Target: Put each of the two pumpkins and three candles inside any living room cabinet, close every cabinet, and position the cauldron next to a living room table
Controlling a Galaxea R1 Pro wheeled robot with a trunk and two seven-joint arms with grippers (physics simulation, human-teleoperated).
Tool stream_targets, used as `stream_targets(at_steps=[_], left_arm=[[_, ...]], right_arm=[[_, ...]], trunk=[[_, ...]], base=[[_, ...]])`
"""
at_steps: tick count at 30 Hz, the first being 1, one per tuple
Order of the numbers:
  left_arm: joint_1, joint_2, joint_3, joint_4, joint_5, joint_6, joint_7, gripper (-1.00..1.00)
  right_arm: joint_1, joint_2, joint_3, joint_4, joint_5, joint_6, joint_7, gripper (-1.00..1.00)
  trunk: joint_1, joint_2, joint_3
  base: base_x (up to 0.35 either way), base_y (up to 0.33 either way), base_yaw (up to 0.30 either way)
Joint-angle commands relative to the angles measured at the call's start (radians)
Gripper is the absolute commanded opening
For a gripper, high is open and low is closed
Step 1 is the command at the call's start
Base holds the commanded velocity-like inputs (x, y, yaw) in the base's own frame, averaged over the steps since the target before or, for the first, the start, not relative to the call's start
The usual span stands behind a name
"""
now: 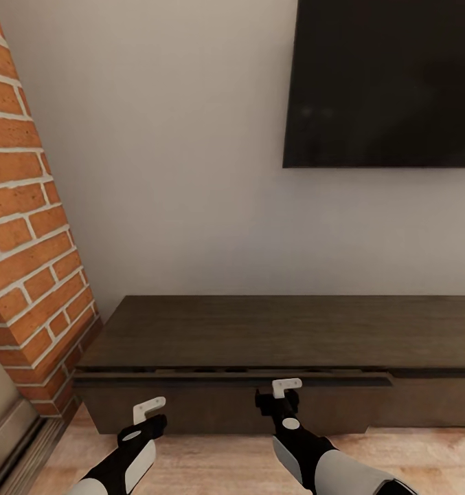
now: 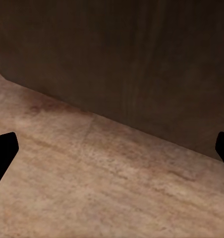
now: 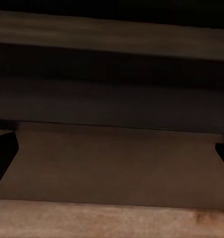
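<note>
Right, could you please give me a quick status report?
Left gripper open, empty. Right gripper open at long dark brown wooden cabinet, drawer slightly ajar. Nothing blocking.

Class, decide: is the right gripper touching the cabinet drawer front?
Cannot tell. In the head view the right gripper overlaps the slightly open drawer of the cabinet; no view shows contact or gap.

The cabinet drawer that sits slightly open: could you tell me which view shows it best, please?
The head view: the drawer juts slightly from the cabinet, gap visible. The right wrist view shows its front close up; the left wrist view, a dark panel above the floor.
</note>
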Motion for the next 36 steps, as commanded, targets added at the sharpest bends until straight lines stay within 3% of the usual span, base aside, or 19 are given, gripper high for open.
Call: stream_targets(at_steps=[1,28,36], left_arm=[[0.0,0.001,-0.009,-0.001,0.008,0.0,0.007,1.0],[0.0,0.001,-0.008,-0.001,0.01,-0.038,0.007,1.0],[0.0,0.001,-0.007,-0.001,0.01,-0.037,0.007,1.0]], right_arm=[[-0.002,0.0,0.02,-0.001,0.0,-0.004,-0.004,1.0],[-0.002,0.0,0.02,-0.001,0.0,-0.004,-0.004,1.0],[-0.001,0.0,0.02,-0.001,0.0,-0.004,-0.004,1.0]], trunk=[[0.0,0.0,-0.001],[0.0,0.0,-0.001],[0.0,0.0,-0.001]], base=[[0.014,0.0,0.0],[0.043,0.0,0.0],[-0.157,0.0,0.0]])
